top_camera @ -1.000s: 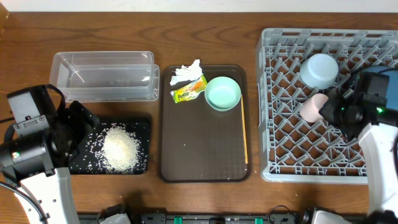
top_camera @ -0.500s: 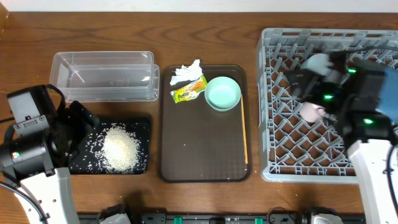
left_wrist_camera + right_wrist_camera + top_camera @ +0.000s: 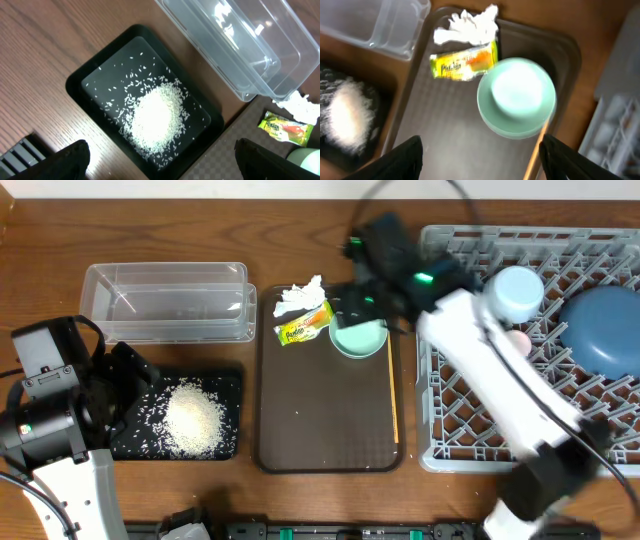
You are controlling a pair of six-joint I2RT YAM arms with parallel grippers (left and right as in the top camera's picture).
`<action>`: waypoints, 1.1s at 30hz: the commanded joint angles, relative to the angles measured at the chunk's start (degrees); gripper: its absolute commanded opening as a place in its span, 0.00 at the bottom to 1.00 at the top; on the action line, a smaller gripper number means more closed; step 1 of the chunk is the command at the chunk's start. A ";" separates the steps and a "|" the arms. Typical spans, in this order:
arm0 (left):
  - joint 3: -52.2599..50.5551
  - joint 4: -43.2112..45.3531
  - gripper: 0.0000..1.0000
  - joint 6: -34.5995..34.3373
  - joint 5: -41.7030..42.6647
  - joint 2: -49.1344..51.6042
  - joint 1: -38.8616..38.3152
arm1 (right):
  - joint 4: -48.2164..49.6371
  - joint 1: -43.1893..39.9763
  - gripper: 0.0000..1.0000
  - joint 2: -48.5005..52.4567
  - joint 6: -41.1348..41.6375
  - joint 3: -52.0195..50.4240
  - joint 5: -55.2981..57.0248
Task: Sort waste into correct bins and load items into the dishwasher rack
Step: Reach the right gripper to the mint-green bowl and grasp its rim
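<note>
My right gripper (image 3: pixel 482 161) stands open and empty above the brown tray, just short of the pale-green bowl (image 3: pixel 517 97); overhead it is a blur (image 3: pixel 365 292) over that bowl (image 3: pixel 358 335). Beside the bowl lie the yellow-green wrapper (image 3: pixel 303 326) and the white tissue (image 3: pixel 298 298). A thin wooden stick (image 3: pixel 392 392) lies along the tray's right side. The grey rack (image 3: pixel 470 420) holds a light-blue bowl (image 3: pixel 517 292), a dark-blue dish (image 3: pixel 603 330) and a pink cup (image 3: pixel 517 340), which my arm half hides. My left gripper (image 3: pixel 165 165) hangs open over the black tray (image 3: pixel 80 82) of rice (image 3: pixel 157 112).
The clear tub (image 3: pixel 165 302) stands behind the black tray (image 3: pixel 228 380). The brown serving tray (image 3: pixel 327 420) sits between the bins and the rack. My right arm crosses the rack's left half. The left arm's base fills the front left corner.
My right gripper has opened and swung left from the rack to above the pale-green bowl. The pink cup stays in the rack. The left arm has not moved.
</note>
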 commanded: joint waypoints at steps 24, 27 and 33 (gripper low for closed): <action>0.57 -0.20 0.95 -0.07 -0.33 0.00 0.31 | 0.66 6.82 0.28 23.76 1.33 5.62 6.01; 0.57 -0.20 0.95 -0.04 -0.33 0.00 0.31 | 1.03 7.23 0.28 24.44 1.49 5.62 6.69; 0.57 -0.20 0.95 -0.07 -0.33 0.00 0.31 | 1.03 7.23 0.29 24.50 2.08 5.60 8.11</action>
